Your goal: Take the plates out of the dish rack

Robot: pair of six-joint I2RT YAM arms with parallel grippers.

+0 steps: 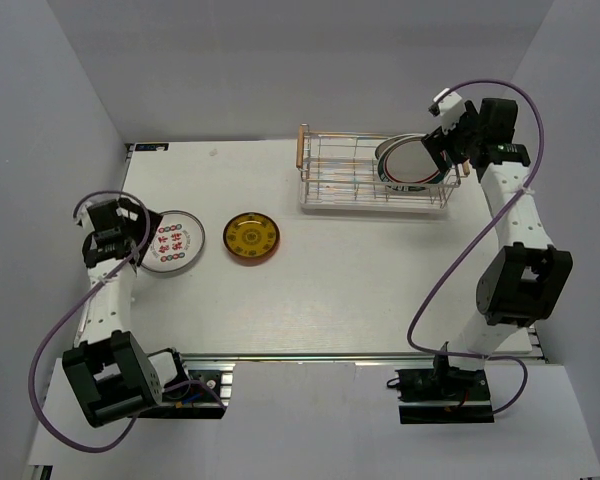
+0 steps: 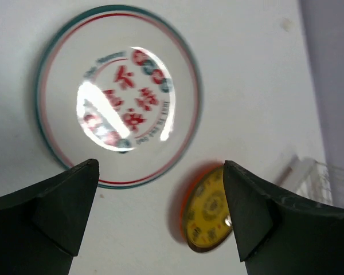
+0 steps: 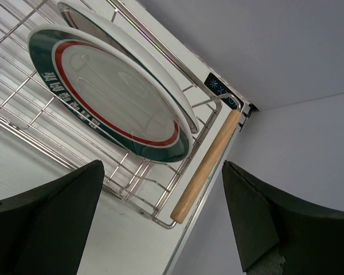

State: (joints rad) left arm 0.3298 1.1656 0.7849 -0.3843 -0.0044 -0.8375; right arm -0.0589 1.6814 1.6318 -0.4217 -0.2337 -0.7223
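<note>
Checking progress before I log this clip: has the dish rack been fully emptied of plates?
No. The top view shows a green-rimmed plate leaning inside the right end of the dish rack.

Glare and blur smear the red lettering on the white plate (image 2: 117, 94); at 5 o'clock a gripper finger (image 2: 264, 217) hides part of the yellow plate (image 2: 209, 215). The rack (image 2: 327, 183) runs off-frame at 4 o'clock.

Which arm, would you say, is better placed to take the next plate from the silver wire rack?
Right. The right gripper is open beside the green-rimmed white plate in the silver wire rack; the left gripper hovers over a red-lettered white plate far away.
</note>
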